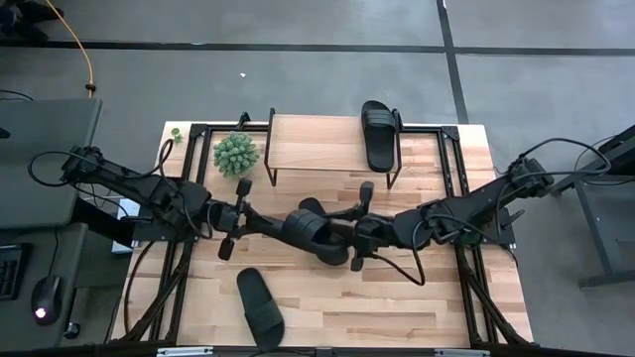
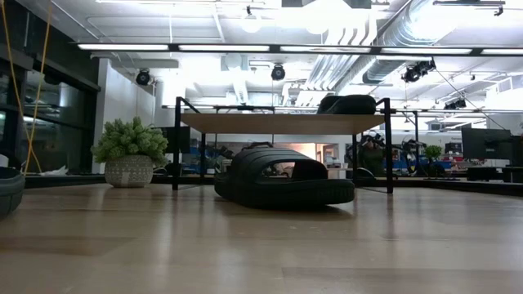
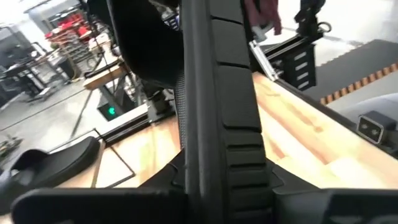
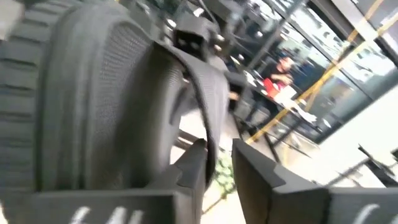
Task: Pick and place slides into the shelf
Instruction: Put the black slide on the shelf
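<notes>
Both arms meet at the middle of the table (image 1: 437, 297), in front of the shelf (image 1: 317, 142). The left gripper (image 1: 260, 220) and the right gripper (image 1: 349, 238) each pinch one slide (image 1: 316, 235) between them, one on each side. That slide is held well above the table. Another slide (image 1: 379, 134) lies on the shelf top, and a third slide (image 1: 260, 305) lies near the front edge.
</notes>
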`<move>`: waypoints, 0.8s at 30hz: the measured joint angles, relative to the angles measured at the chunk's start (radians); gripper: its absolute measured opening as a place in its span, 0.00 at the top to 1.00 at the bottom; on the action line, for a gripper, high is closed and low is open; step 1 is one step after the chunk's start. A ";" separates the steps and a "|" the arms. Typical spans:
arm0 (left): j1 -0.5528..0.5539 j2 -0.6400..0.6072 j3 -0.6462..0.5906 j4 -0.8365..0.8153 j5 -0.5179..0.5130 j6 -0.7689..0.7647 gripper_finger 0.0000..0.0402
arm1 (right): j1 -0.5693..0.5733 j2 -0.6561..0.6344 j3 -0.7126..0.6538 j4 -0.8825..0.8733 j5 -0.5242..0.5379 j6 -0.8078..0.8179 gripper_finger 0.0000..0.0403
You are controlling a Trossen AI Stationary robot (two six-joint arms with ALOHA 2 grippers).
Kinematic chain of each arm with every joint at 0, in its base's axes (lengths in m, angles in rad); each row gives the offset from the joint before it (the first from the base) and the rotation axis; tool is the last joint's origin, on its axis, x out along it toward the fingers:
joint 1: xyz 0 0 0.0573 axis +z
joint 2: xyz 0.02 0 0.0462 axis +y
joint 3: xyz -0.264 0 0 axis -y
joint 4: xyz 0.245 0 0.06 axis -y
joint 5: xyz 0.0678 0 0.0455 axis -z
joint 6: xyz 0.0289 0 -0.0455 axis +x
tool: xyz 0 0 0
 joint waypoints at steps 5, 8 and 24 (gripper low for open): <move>0.000 0.000 0.000 -0.006 -0.052 0.001 0.89 | 0.029 -0.013 0.000 -0.045 0.169 0.001 0.77; 0.000 0.000 -0.001 -0.027 -0.086 -0.006 0.87 | 0.048 -0.029 0.000 -0.070 0.312 0.001 0.73; 0.000 -0.002 -0.001 -0.189 -0.493 -0.031 0.87 | 0.074 -0.028 0.002 -0.109 0.638 0.074 0.55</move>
